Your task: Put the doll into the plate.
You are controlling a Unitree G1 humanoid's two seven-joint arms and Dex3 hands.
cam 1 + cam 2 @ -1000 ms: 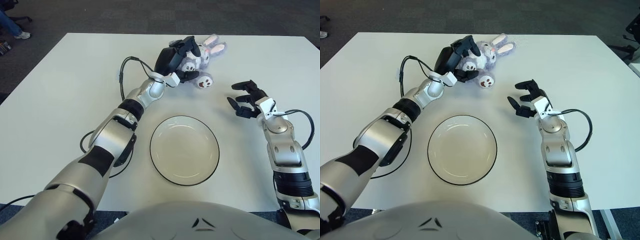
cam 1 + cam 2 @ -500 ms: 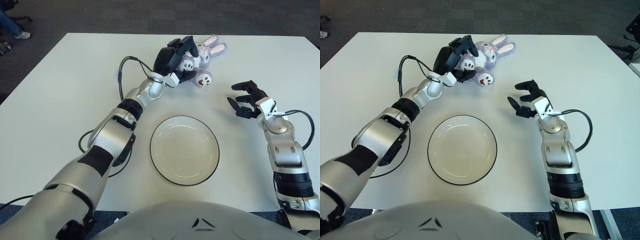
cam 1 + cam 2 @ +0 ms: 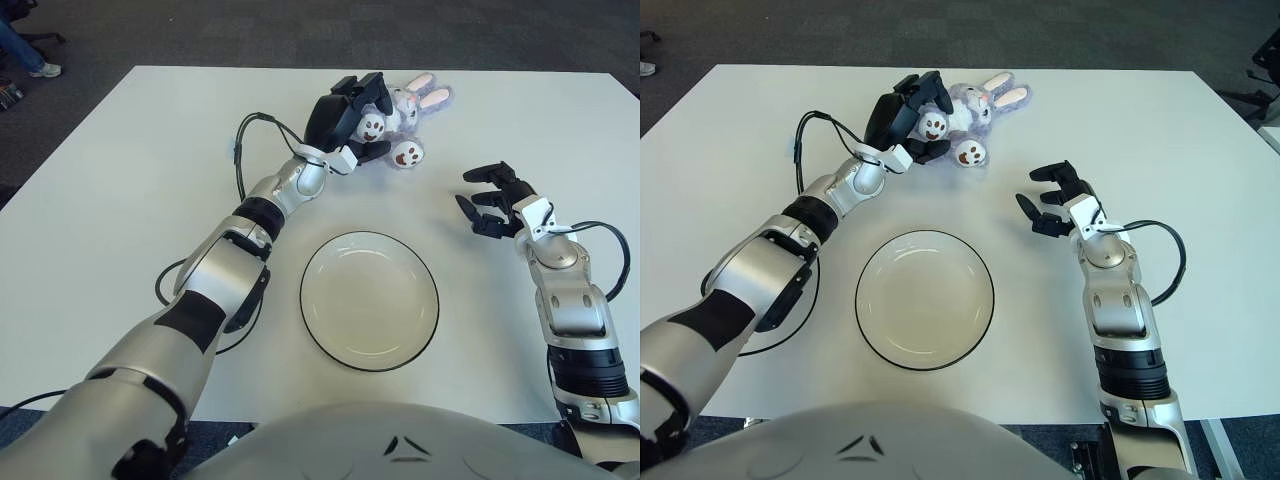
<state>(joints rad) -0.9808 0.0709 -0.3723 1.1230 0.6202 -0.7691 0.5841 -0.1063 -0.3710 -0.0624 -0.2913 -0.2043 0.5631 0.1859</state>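
White tabletop filled most of both views, with dark carpet beyond its far edge. I worked from my near side outward.

Nearest me, one plate, white with a dark rim, sat on the table and held nothing. Nothing of the task was complete at that point: the doll was not in it.

Further out to the right, my right hand showed above the table, well apart from both plate and doll. Its fingers were partly curled and loose, gripping nothing. I judged it idle.

At the far side, my left hand was at the doll, a single soft rabbit toy with pink-lined ears, lying near the table's far edge and well beyond the plate. The dark fingers wrapped over the toy's body, with one below near its foot. I judged this a grasp in place, though I could not tell whether the toy was clear of the table.

Remaining, in my judgement: lift, carry toward me, release over the plate.

Count: one plate, one doll, two hands, one table.
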